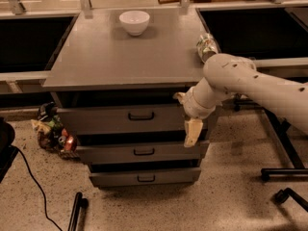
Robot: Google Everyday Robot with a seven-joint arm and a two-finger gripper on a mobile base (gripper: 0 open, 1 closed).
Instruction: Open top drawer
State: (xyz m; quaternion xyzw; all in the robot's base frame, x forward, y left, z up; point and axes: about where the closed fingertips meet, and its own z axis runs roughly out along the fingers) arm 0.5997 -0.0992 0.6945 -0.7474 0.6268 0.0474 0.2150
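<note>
The top drawer [101, 120] is the widest of three grey drawers under the grey cabinet top [120, 57]. Its black bar handle [141, 115] sits at the centre of the front. The drawer front stands flush under the top and looks closed. My gripper [186, 114] hangs in front of the right part of the top drawer's front, to the right of the handle and apart from it. One cream finger [193, 132] points down over the gap above the middle drawer; the other [179, 96] shows near the drawer's upper edge. The jaws are open and empty.
The middle drawer [139, 152] and bottom drawer [144, 178] lie below. A white bowl [134, 22] and a can [206, 47] rest on the cabinet top. A pile of snack bags [52, 129] lies on the floor at the left. A black cable [29, 177] and chair legs [284, 172] are nearby.
</note>
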